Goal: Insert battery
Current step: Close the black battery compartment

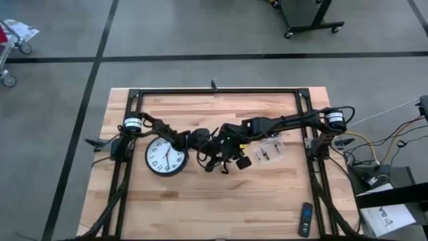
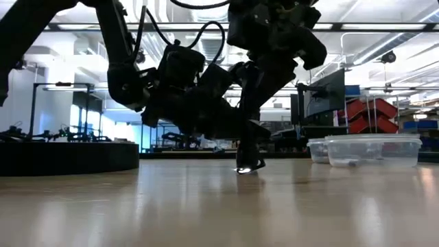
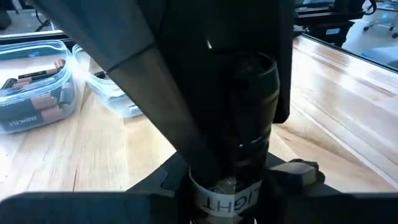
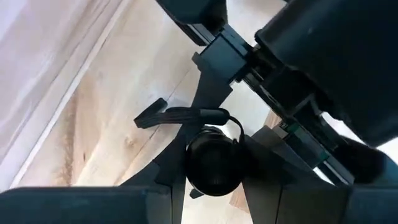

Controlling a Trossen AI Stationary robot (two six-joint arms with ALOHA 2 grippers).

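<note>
Both arms meet mid-table, just right of the wall clock (image 1: pixel 165 158) lying face up. Left gripper (image 1: pixel 208 159) and right gripper (image 1: pixel 227 155) are crowded together w/ a dark flashlight (image 3: pixel 252 99) between them; the left one is closed on it. Batteries sit in a clear container (image 1: pixel 270 152) near the right arm; a remote (image 1: pixel 305 219) lies at the table's near right edge.

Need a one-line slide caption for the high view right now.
Both arms meet mid-table beside the wall clock, with the clear battery container at the right and a remote near the front edge.
</note>
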